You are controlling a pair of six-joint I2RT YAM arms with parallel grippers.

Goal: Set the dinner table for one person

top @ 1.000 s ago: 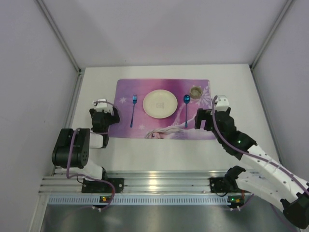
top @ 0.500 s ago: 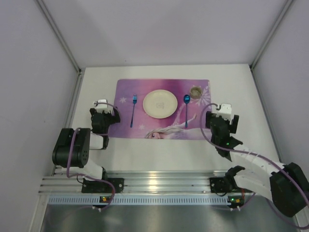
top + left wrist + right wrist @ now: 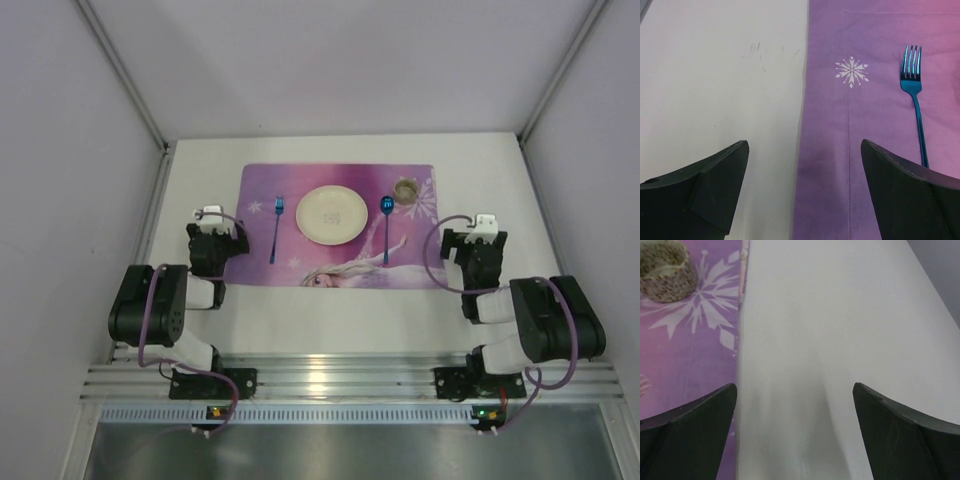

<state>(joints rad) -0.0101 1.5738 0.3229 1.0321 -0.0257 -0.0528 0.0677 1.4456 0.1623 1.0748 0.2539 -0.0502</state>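
Across the overhead view stretches the large plain white matte rectangular dinner table [image 3: 490,175], with the silver aluminium rail [image 3: 340,372] running along its near edge. Centred on that tabletop lies the purple-pink printed rectangular placemat [image 3: 340,176].

Over on the left side, the left gripper [image 3: 804,146] has its jaws spread wide with nothing between them. It hangs right over the mat's left edge, one black finger above white tabletop and the other above purple. And the right gripper [image 3: 794,386] is just as wide and just as empty, over bare white tabletop just beside the mat's right edge.

On the mat, the round cream plate [image 3: 332,214] sits in the middle. Just right of it, not touching, lies the shiny blue metal spoon [image 3: 386,228], bowl end pointing away from the arms. Left of the plate lies the shiny blue metal fork [image 3: 914,100], tines away too. Near the mat's far right corner stands the small round speckled brown cup [image 3: 665,270], upright.
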